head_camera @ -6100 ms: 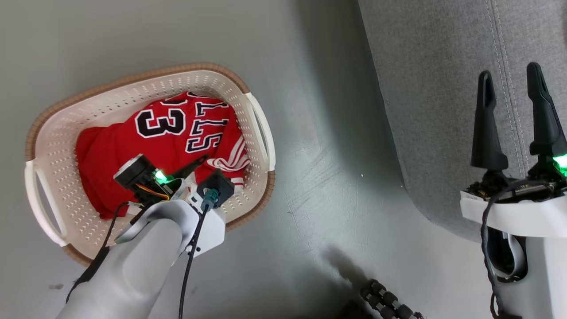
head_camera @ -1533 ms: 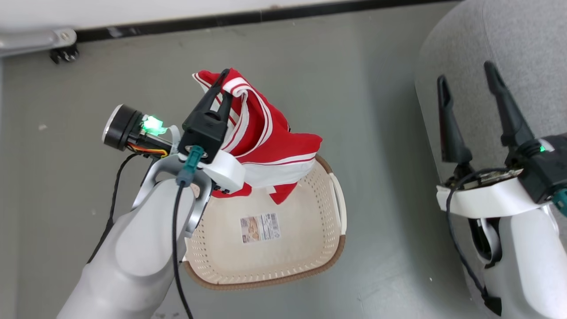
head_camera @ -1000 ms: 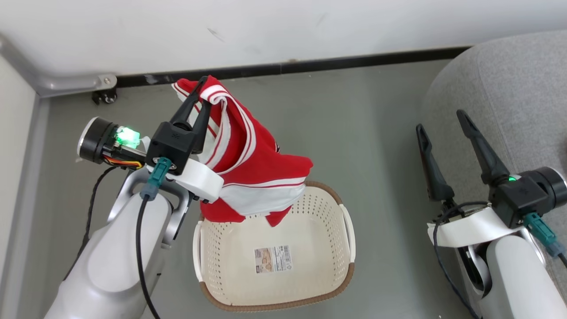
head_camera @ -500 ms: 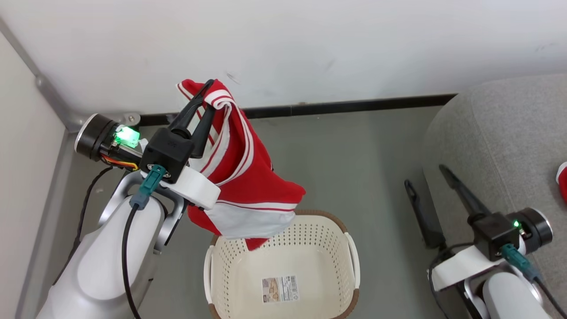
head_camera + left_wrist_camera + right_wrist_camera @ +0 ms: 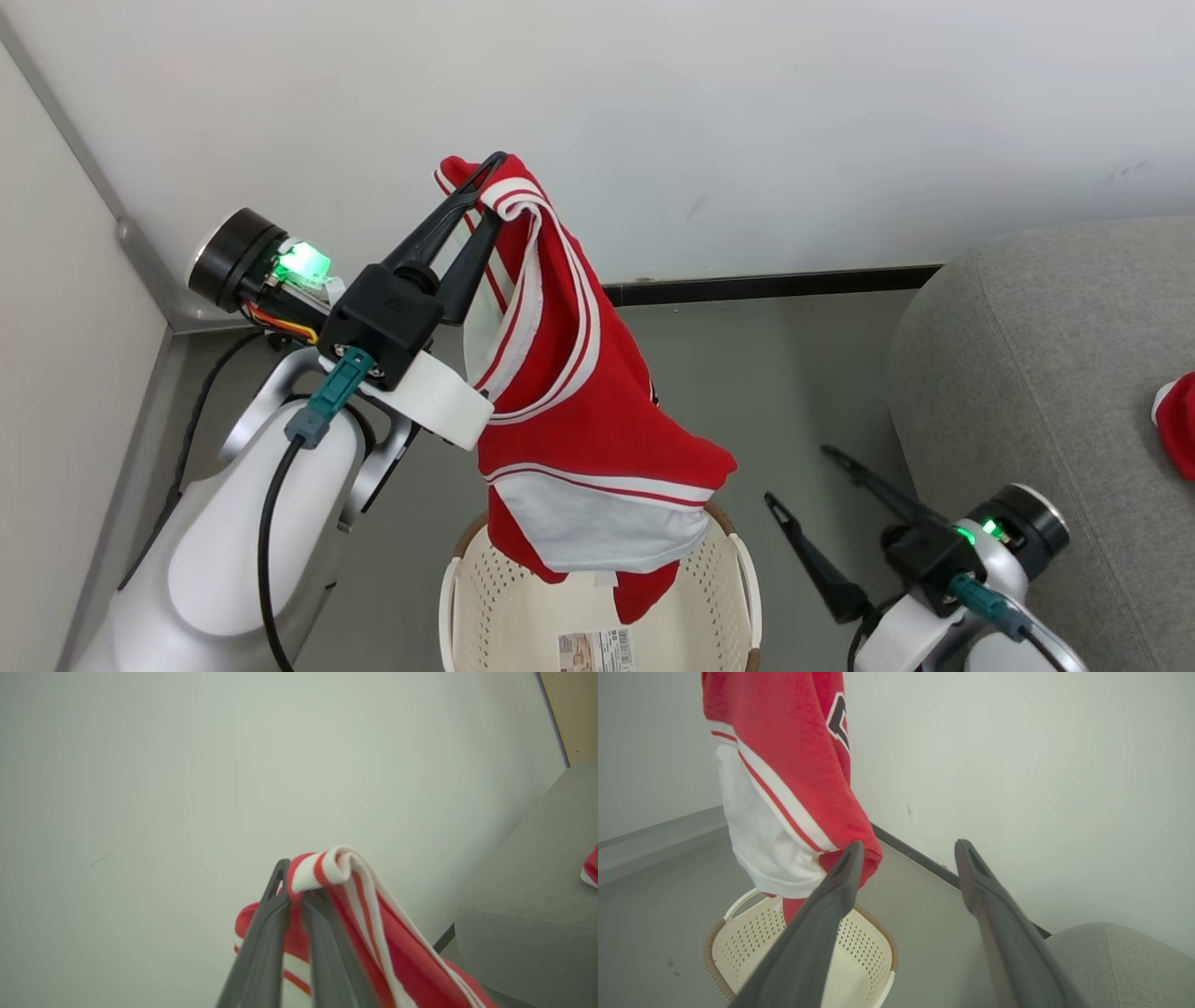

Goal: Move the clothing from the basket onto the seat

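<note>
My left gripper (image 5: 485,182) is raised high and shut on the white-striped trim of a red piece of clothing (image 5: 579,420), which hangs down over the cream basket (image 5: 471,597) at the bottom edge. In the left wrist view the fingertips (image 5: 282,877) pinch the folded trim (image 5: 336,863). My right gripper (image 5: 798,476) is open and empty at the lower right, beside the grey seat (image 5: 1046,373). Its wrist view shows the open gripper (image 5: 910,847), the hanging clothing (image 5: 794,765), the basket (image 5: 752,933) and the seat (image 5: 1111,961).
A second red garment (image 5: 1178,420) lies on the seat at the right edge. A white wall with a black baseboard (image 5: 766,285) stands close behind, and a pale panel (image 5: 56,308) closes the left side. A paper label (image 5: 597,649) shows in the basket's bottom.
The head camera has tilted up, so the wall takes more of the picture. My left gripper has lifted the clothing higher above the basket. The right gripper sits lower in view, still open.
</note>
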Controlling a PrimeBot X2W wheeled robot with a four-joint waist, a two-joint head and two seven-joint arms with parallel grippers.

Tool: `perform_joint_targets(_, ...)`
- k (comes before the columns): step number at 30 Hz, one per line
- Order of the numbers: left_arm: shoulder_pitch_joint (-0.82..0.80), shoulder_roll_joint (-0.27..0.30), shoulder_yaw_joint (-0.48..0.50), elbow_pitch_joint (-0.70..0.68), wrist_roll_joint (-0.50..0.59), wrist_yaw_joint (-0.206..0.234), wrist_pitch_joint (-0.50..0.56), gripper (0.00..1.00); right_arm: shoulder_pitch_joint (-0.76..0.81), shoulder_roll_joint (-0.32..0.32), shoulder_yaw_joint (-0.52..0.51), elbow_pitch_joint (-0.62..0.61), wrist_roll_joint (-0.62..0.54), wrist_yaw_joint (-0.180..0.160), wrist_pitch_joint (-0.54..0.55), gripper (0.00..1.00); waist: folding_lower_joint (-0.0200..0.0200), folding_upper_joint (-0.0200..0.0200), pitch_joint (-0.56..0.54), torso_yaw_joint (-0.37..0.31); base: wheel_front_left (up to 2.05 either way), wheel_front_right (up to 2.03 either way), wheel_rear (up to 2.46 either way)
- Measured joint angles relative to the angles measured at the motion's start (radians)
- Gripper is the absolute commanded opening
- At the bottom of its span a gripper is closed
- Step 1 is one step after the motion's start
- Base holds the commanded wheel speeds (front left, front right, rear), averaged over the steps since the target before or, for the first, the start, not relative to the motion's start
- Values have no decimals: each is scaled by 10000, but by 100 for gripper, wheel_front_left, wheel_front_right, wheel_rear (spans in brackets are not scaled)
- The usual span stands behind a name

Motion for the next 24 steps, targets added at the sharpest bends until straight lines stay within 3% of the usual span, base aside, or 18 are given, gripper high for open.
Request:
perform_joint_targets(7, -106, -6, -146, -318, -2, -176, 253, 0, -174, -412, 1601, 2, 376, 2, 282, 100, -1, 0, -266, 1, 0, 0, 0)
perform_joint_targets(24, -367, -88, -437, -861, -12, -474, 993, 0, -1648, -957, 3777, 209, 1429, 2, 587, 100, 0, 0, -394, 48, 0, 0, 0)
